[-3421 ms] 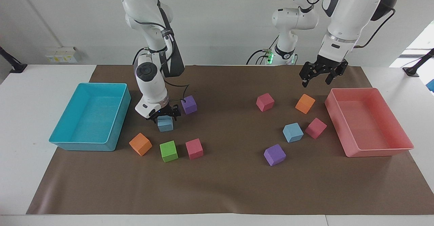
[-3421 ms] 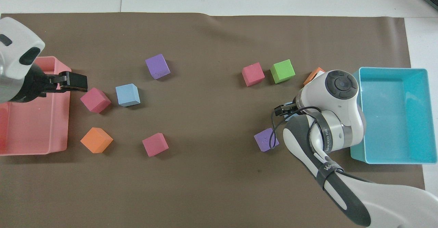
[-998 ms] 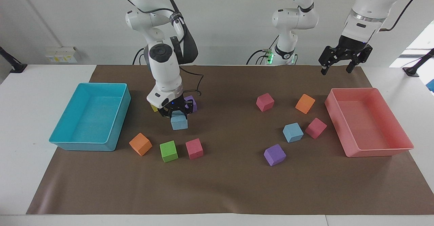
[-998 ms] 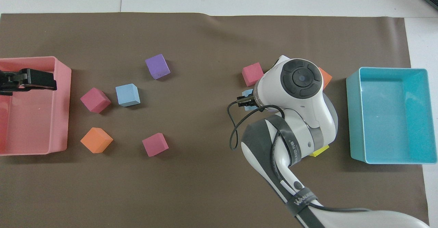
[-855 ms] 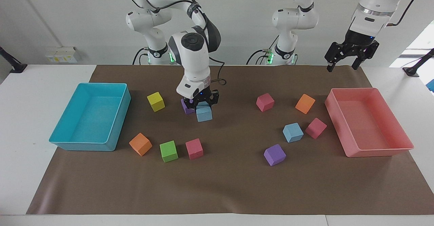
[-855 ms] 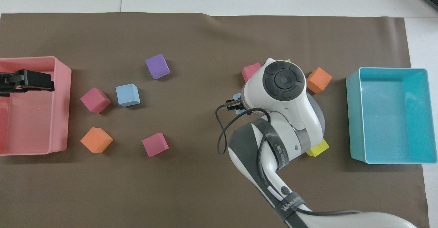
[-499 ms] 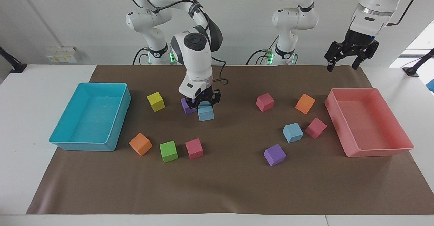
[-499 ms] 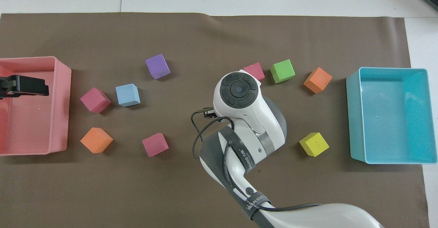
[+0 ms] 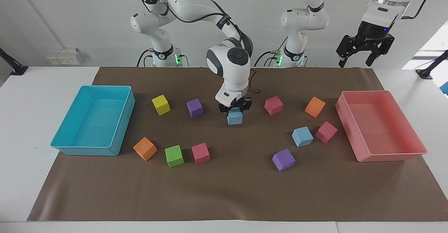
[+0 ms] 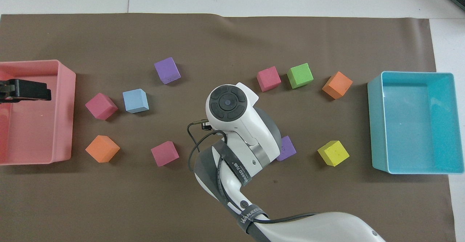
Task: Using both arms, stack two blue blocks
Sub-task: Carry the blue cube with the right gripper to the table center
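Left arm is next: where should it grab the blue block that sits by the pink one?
Come straight down on the free blue block and pinch two flat side faces. It sits slightly turned, so rotate the left gripper to match. Choose the pair where neither finger drops beside the pink block, which sits close to one face.

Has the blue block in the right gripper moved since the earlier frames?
Yes. The blue block, held by the right gripper, has travelled from near the turquoise tray toward the table's middle.
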Available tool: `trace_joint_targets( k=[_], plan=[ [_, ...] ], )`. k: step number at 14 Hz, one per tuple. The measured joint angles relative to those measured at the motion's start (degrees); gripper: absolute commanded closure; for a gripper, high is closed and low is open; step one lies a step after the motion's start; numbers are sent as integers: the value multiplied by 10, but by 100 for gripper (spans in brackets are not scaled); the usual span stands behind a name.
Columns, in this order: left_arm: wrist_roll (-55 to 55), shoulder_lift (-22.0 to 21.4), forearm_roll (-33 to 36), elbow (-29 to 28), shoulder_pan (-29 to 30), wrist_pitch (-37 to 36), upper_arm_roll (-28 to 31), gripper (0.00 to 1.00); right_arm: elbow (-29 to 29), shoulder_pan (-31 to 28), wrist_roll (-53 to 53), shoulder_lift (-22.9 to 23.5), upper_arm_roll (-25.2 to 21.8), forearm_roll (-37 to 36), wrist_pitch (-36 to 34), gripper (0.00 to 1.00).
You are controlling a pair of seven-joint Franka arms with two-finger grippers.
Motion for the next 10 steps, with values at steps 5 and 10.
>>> trace_joint_targets(
  k=[5, 10],
  plan=[
    [0, 0, 0, 1, 0, 0, -2, 0, -19, 4, 11, 1, 1, 7, 2, 100],
    [0, -7, 0, 2, 0, 0, -2, 0, -39, 21, 33, 1, 2, 7, 24, 100]
  ],
)
